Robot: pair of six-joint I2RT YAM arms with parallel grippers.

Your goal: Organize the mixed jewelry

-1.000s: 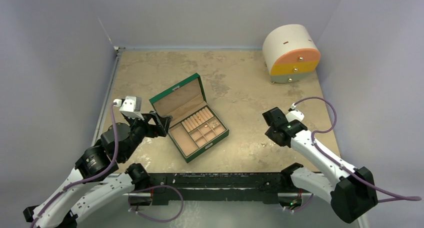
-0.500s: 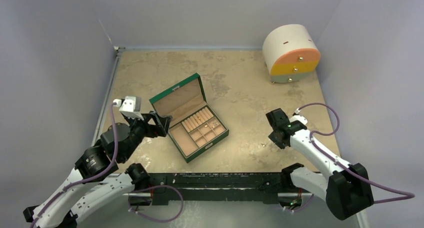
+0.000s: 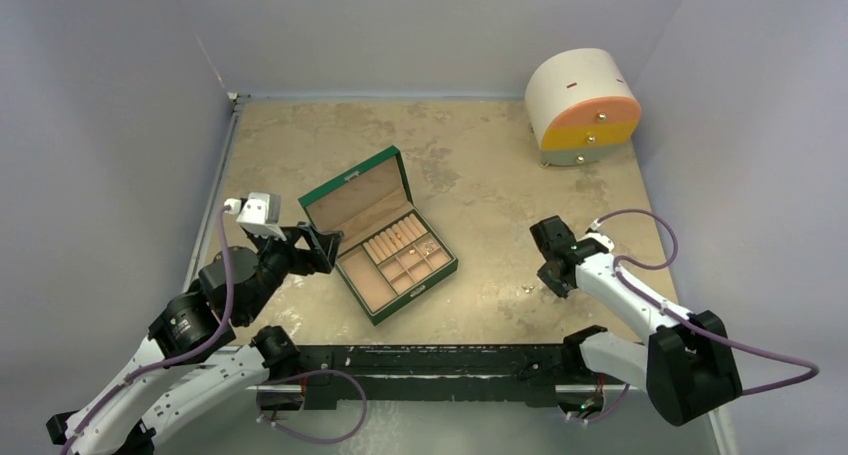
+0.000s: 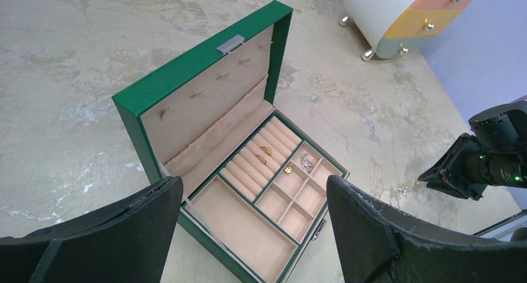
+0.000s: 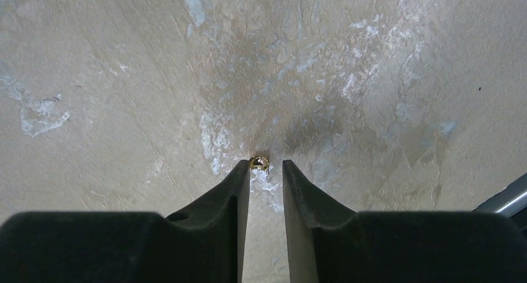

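The green jewelry box (image 3: 348, 182) stands open at the table's middle; it also shows in the left wrist view (image 4: 186, 65). In it lie two gold rings (image 4: 266, 150) on the ring rolls, a gold piece (image 4: 288, 170) and a silver piece (image 4: 306, 163) in small compartments. My left gripper (image 3: 325, 247) is wide open and empty just left of the box (image 4: 255, 233). My right gripper (image 3: 553, 275) is down at the table, its jaws a narrow gap apart (image 5: 266, 168). A tiny gold earring (image 5: 259, 163) lies at the tips, against the left finger. A small silver piece (image 4: 404, 190) lies on the table by it.
The round white-and-orange drawer cabinet (image 3: 583, 105) stands at the back right, also in the left wrist view (image 4: 404, 15). Grey walls close the table on the left, back and right. A black rail (image 3: 430, 360) runs along the near edge.
My right gripper has pulled a little nearer and lower, down to the table by the small pieces. The left arm and the box have not moved.
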